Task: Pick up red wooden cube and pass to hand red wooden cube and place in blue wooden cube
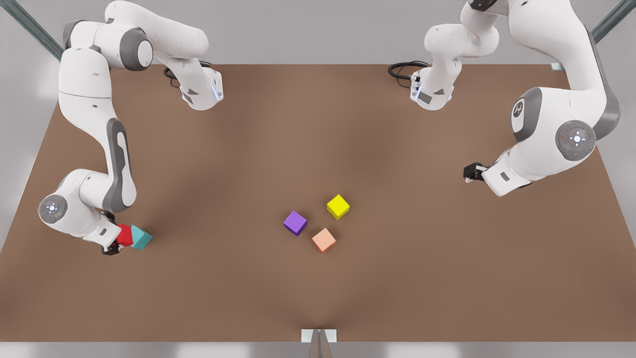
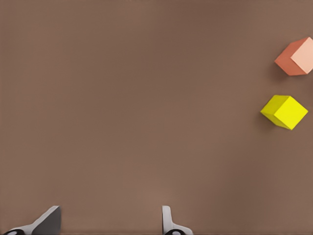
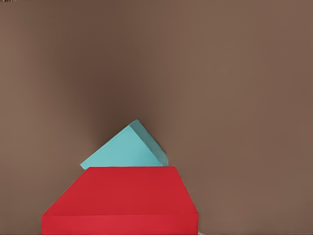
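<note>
Two arms share this counter [image 1: 318, 298], and the last step of the task is in hand: setting the red wooden cube [image 1: 124, 235] on the blue wooden cube [image 1: 141, 237]. The right gripper [image 1: 115, 243], at the front view's left, has the red cube at its tip, and the right wrist view shows that cube close under the camera with the teal cube just beyond it, the two overlapping in the picture. In the front view the red cube touches or nearly touches the teal one from the side and looks tilted, not squarely above it. I judge the jaws to be pinching the red cube, though the fingers themselves are hidden behind it.

The left gripper [image 2: 110, 223] waits well apart at the front view's right, its jaws spread and holding nothing, above bare counter with the yellow cube [image 2: 284, 111] and the salmon cube [image 2: 295, 57] off to one side.

The next move calls for bringing the red cube over the teal cube's top face, levelling it, lowering until it rests, then letting go without nudging the teal cube.
</note>
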Tool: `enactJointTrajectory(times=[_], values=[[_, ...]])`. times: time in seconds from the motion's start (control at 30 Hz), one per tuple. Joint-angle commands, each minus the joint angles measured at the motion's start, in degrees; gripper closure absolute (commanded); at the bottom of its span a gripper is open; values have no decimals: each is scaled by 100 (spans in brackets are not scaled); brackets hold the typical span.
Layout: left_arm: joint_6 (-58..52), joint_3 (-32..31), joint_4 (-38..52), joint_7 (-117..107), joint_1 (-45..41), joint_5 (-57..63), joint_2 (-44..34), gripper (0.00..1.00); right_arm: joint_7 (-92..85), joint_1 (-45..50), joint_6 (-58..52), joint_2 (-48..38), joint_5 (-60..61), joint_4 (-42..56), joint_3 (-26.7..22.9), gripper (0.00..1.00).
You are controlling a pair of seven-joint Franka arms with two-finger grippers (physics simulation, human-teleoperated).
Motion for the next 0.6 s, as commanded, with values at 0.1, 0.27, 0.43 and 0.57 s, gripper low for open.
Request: enactJointTrajectory(times=[0.1,0.27,0.43,0.57], values=[[-98,-132,8,-180,-45,12,-6,0,715,-11,322,-7,217,-166,8,37],[-1,-132,69,-181,-36,21,20,0,715,-2,419,2,340,-315,17,37],[-45,-141,61,-172,-36,12,11,0,715,-2,427,46,375,-342,17,0],[-63,-141,61,-181,-45,12,-6,0,715,-2,366,11,375,-333,17,0]])
